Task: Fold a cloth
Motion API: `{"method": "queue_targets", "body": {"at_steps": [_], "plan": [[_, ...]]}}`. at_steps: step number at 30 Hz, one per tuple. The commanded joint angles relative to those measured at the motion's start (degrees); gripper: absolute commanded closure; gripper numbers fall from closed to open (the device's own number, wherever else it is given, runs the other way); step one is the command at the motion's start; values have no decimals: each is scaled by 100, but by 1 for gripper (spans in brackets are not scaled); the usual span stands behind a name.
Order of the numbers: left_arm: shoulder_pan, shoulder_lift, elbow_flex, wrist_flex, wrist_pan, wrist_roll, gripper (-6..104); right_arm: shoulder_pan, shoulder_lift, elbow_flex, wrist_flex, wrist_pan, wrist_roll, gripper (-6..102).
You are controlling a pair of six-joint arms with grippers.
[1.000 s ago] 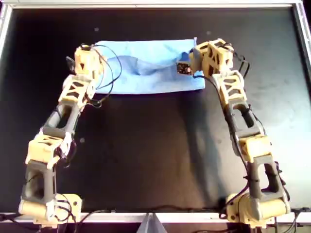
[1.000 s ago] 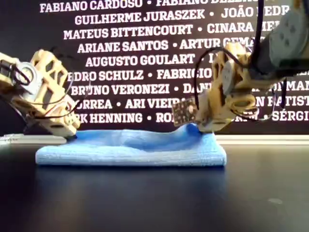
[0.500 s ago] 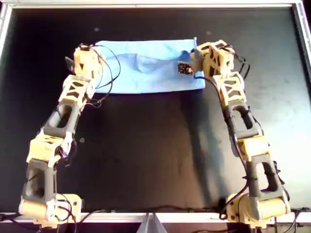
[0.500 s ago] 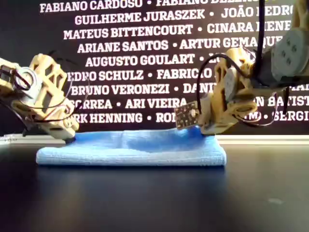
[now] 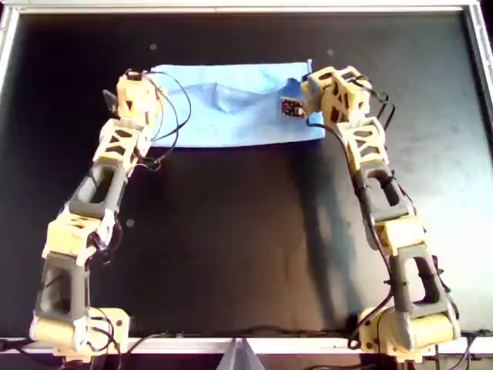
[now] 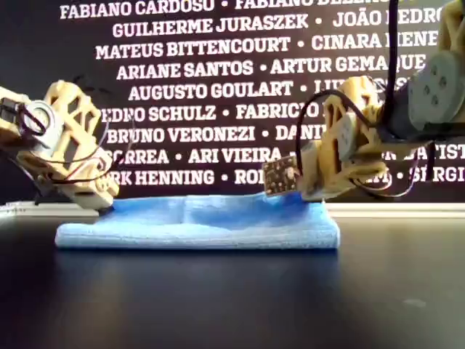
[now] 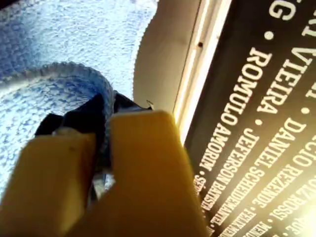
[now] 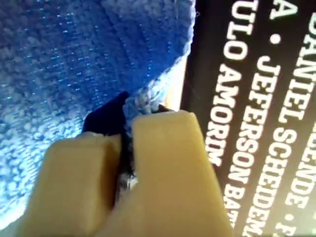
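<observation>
Cloth: the light blue cloth (image 5: 231,108) lies folded into a long band on the black table (image 5: 246,247), near the far edge in the overhead view; a soft ridge runs across its upper layer.
Cloth ends: the overhead view's left end sits under one gripper, the right end under the other.
Left gripper: the left gripper (image 7: 106,106) has its jaws nearly closed on a rolled hem of the cloth (image 7: 59,94); it is at the cloth's left end in the overhead view (image 5: 132,91).
Right gripper: the right gripper (image 8: 126,116) pinches a raised fold of cloth (image 8: 89,59) between narrow jaws; it is at the right end in the overhead view (image 5: 308,96).
Lift: in the exterior view the cloth (image 6: 196,225) seems to rise slightly at the right gripper (image 6: 309,195), though the gripper hides the contact.
Backdrop: a dark banner (image 6: 218,73) with white names stands behind the table.
</observation>
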Motion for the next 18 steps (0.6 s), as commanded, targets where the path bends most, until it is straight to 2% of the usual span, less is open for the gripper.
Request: {"method": "queue_targets", "body": {"at_steps": [1, 5, 9, 12, 15, 18], "plan": [[123, 255, -448, -141, -18, 44, 85, -114, 264, -422, -316, 9, 53, 83], [123, 264, -396, -132, -35, 44, 58, -220, 264, -404, -316, 0, -9, 63], [123, 264, -369, -132, -35, 35, 39, -290, 264, -466, -316, 0, -9, 52], [123, 308, -404, -132, -35, 35, 35, -281, 308, -475, -316, 0, -9, 50], [123, 360, -360, -123, -35, 35, 34, -255, 378, -475, -316, 0, 62, 49], [123, 369, -352, -88, -35, 35, 34, -237, 404, -475, -316, -79, 44, 49]]}}
